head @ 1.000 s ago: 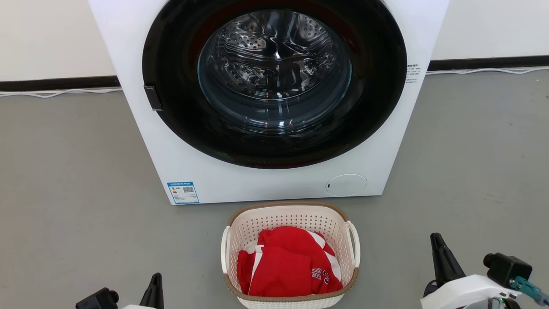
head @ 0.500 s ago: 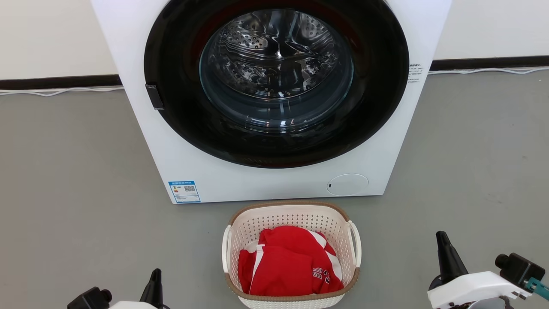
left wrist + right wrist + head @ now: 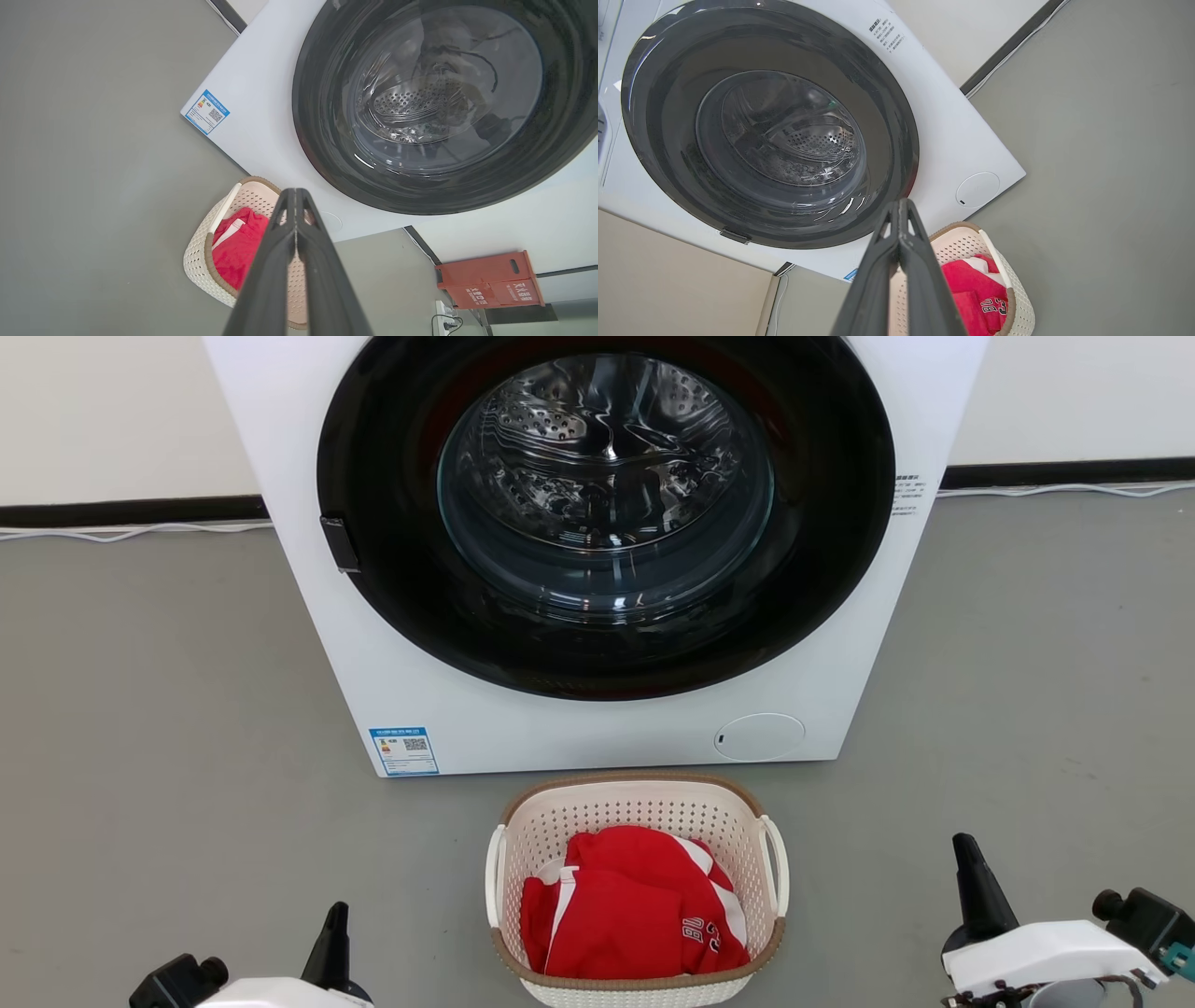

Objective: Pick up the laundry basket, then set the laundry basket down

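Count entry:

- washing machine (image 3: 560, 737): 1
- laundry basket (image 3: 635, 810): 1, bearing 2 white loop handles (image 3: 778, 873), one per side
- red garment (image 3: 625, 915) in the basket: 1 as far as can be told, since its folds hide the rest
- grippers: 2, the left gripper (image 3: 337, 910) and the right gripper (image 3: 963, 845), each with 2 dark fingers (image 3: 275, 266)
- on the machine front: blue label (image 3: 403, 751), 1, and round cap (image 3: 761, 736), 1
- red box (image 3: 490, 280) at the wall: 1

Grey floor (image 3: 140, 709), pale wall (image 3: 112, 411), white washing machine (image 3: 597, 728).
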Motion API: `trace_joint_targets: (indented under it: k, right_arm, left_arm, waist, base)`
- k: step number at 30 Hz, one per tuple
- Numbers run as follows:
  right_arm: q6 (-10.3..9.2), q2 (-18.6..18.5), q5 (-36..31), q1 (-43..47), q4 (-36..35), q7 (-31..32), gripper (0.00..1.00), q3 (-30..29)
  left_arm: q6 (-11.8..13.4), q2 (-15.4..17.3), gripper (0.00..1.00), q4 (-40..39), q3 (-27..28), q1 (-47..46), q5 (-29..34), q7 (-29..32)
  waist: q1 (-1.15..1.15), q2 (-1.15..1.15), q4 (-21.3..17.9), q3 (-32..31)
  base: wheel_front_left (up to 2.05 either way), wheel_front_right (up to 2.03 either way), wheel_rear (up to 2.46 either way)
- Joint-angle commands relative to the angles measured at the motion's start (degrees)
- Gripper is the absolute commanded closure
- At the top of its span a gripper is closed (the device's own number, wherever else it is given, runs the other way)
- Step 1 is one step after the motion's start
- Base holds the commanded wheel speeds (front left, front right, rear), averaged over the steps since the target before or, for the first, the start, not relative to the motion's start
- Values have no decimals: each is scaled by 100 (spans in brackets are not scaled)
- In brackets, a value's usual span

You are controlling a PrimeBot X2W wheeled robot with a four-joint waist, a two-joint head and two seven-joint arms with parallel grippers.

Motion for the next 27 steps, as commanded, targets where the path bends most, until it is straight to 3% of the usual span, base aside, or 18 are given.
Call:
trace_joint_targets:
  k: [1,27]
  right_arm:
    - [21,-28,267,-205,-221,74,100,14]
    - [29,21,2027,-232,-477,485,100,-105]
  left_arm:
    - [-62,43,100,-207,129,-312,-213,52]
    - [-216,34,100,-485,301,-420,-1732,463]
  waist:
    - [0,0,4,2]
    - [0,0,52,23]
  base:
    - [0,0,0]
    - [0,0,0]
